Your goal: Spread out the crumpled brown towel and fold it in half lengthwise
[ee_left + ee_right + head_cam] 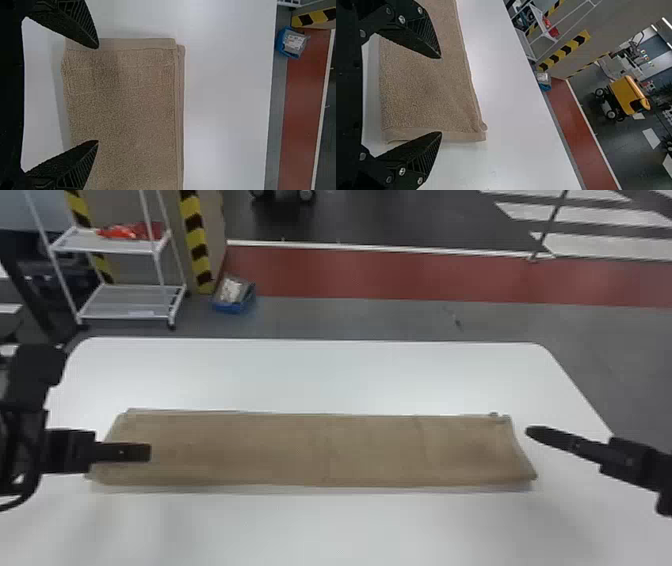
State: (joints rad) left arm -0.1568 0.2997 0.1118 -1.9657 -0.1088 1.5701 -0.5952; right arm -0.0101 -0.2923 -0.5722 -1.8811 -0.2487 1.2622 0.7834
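The brown towel (320, 450) lies flat on the white table as a long, narrow, doubled strip running left to right, its far edges nearly lined up. Over its left end is my left gripper (150, 452); in the left wrist view the left gripper (98, 94) is open above the towel (126, 107), with nothing held. Just off the towel's right end is my right gripper (530, 432). The right wrist view has the right gripper (441, 95) open, with the towel's end (423, 91) beyond its parted fingers. A small fold sticks up at the far right corner.
The white table (320, 375) extends behind and in front of the towel. Beyond its far edge, on the floor, are a white wire shelf (130, 302) at the left and a blue box (233, 295). A yellow machine (629, 95) stands farther off.
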